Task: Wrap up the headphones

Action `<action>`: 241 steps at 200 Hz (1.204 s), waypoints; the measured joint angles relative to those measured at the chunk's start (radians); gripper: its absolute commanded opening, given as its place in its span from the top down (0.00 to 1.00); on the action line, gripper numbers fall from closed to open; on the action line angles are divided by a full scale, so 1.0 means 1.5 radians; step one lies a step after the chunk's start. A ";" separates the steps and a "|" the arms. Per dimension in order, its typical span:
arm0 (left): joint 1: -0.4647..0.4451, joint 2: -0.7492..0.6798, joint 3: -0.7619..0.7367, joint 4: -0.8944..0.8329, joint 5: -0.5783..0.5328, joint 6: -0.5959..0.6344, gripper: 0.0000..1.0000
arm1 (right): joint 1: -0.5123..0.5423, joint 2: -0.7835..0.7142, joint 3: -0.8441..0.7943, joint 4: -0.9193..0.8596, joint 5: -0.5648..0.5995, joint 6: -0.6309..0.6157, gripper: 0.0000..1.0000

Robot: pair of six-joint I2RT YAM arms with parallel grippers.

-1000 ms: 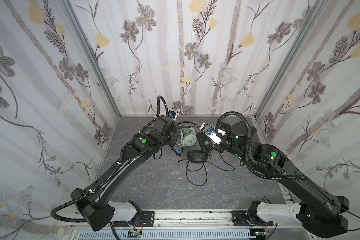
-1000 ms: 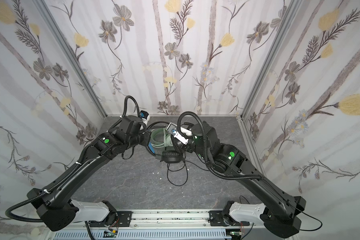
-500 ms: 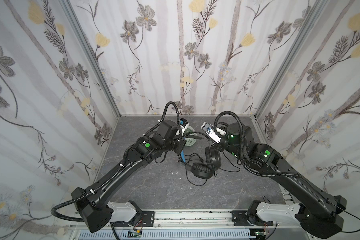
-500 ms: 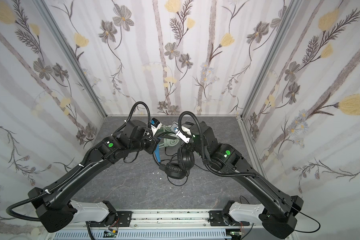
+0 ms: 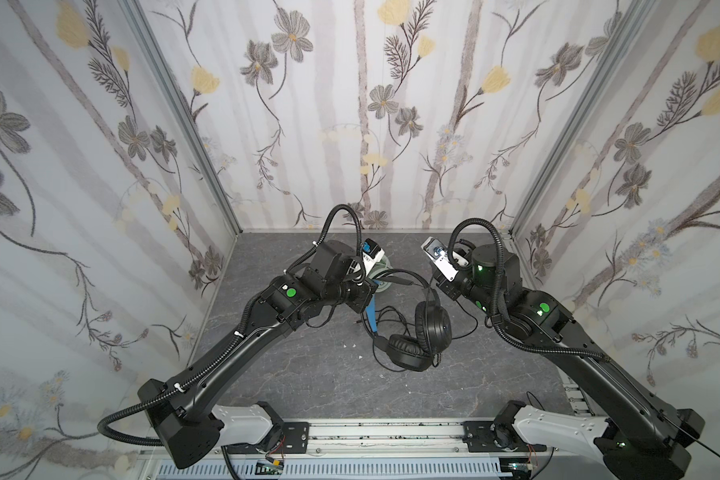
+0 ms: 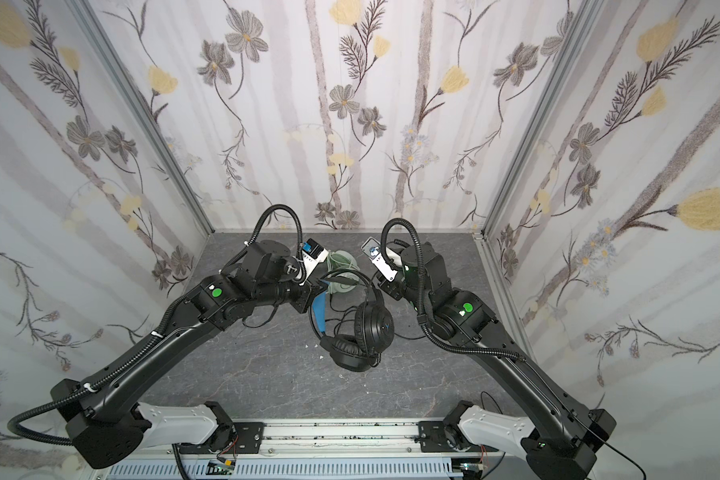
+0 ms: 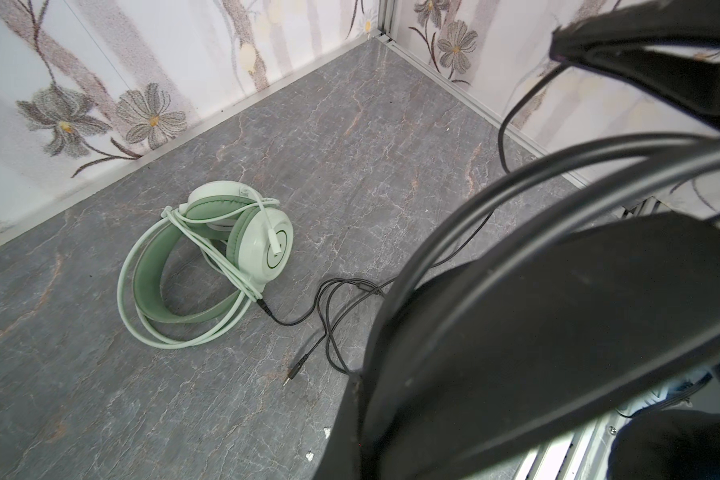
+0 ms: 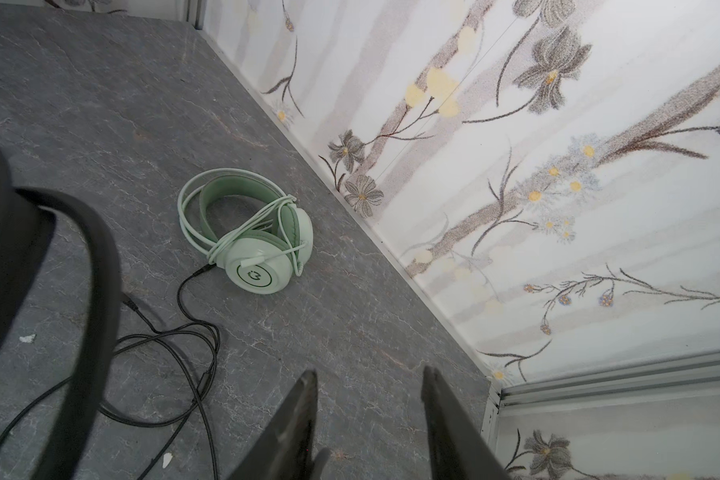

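The black headphones hang by their headband from my left gripper, which is shut on the band where the blue inner headband starts. Their ear pads hang above the table. The black cable lies loose, its plug free. In the left wrist view the black band hides the jaws. The mint-green headphones, cable wound round them, lie at the back. My right gripper is open and empty, off to the black set's right.
The grey marbled table is closed in by flowered walls on the left, back and right. The metal rail with both arm bases runs along the front edge. A few small white scraps lie near the cable.
The black headphones came forward from beside the green set. My right gripper opened, let go of them and drew back to the right. The left gripper kept its hold on the headband.
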 measured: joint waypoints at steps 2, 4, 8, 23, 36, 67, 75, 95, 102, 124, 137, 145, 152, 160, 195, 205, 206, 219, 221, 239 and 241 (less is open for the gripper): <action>0.000 0.000 0.000 0.000 0.002 0.000 1.00 | -0.001 0.000 -0.001 0.001 -0.002 0.002 0.57; -0.001 0.000 0.000 0.000 0.003 0.000 1.00 | -0.001 0.000 -0.001 0.002 -0.005 0.005 0.57; -0.002 -0.001 0.000 0.000 0.006 -0.001 1.00 | -0.002 0.000 -0.001 0.004 -0.009 0.006 0.57; -0.003 -0.005 0.000 0.000 0.017 -0.004 1.00 | -0.012 -0.001 -0.011 0.019 -0.034 0.014 0.57; -0.003 -0.009 0.002 0.001 0.025 -0.006 1.00 | -0.023 -0.006 -0.025 0.030 -0.042 0.024 0.57; -0.003 -0.014 0.014 0.014 0.041 -0.015 1.00 | -0.042 -0.019 -0.060 0.050 -0.081 0.049 0.56; -0.003 -0.014 0.023 0.017 0.046 -0.018 1.00 | -0.048 -0.023 -0.067 0.059 -0.099 0.055 0.56; -0.003 -0.016 0.047 0.031 0.059 -0.028 1.00 | -0.061 -0.032 -0.085 0.079 -0.122 0.074 0.57; -0.003 -0.017 0.054 0.035 0.064 -0.034 1.00 | -0.063 -0.033 -0.090 0.087 -0.130 0.080 0.56; -0.003 -0.017 0.073 0.045 0.080 -0.043 1.00 | -0.067 -0.037 -0.105 0.108 -0.162 0.099 0.56; -0.004 -0.017 0.081 0.054 0.087 -0.049 1.00 | -0.073 -0.041 -0.116 0.124 -0.180 0.110 0.56; -0.004 -0.017 0.084 0.060 0.092 -0.056 1.00 | -0.078 -0.044 -0.123 0.132 -0.187 0.119 0.57; -0.004 -0.017 0.087 0.064 0.095 -0.061 1.00 | -0.081 -0.045 -0.128 0.140 -0.194 0.124 0.58; -0.004 -0.019 0.089 0.070 0.097 -0.067 1.00 | -0.085 -0.046 -0.133 0.148 -0.202 0.134 0.59; -0.006 -0.037 0.102 0.096 0.099 -0.088 1.00 | -0.093 -0.051 -0.160 0.177 -0.231 0.159 0.59; -0.006 -0.037 0.107 0.108 0.097 -0.097 1.00 | -0.094 -0.054 -0.173 0.186 -0.239 0.169 0.59; -0.006 -0.037 0.107 0.109 0.096 -0.098 1.00 | -0.094 -0.055 -0.174 0.187 -0.240 0.170 0.59; -0.007 -0.038 0.115 0.117 0.087 -0.106 1.00 | -0.096 -0.058 -0.193 0.204 -0.248 0.182 0.59; -0.007 -0.038 0.116 0.118 0.086 -0.107 1.00 | -0.096 -0.058 -0.195 0.206 -0.249 0.185 0.59; -0.008 -0.039 0.128 0.129 0.070 -0.116 1.00 | -0.099 -0.060 -0.222 0.232 -0.266 0.201 0.61; -0.008 -0.039 0.129 0.131 0.068 -0.118 1.00 | -0.099 -0.060 -0.225 0.235 -0.269 0.204 0.62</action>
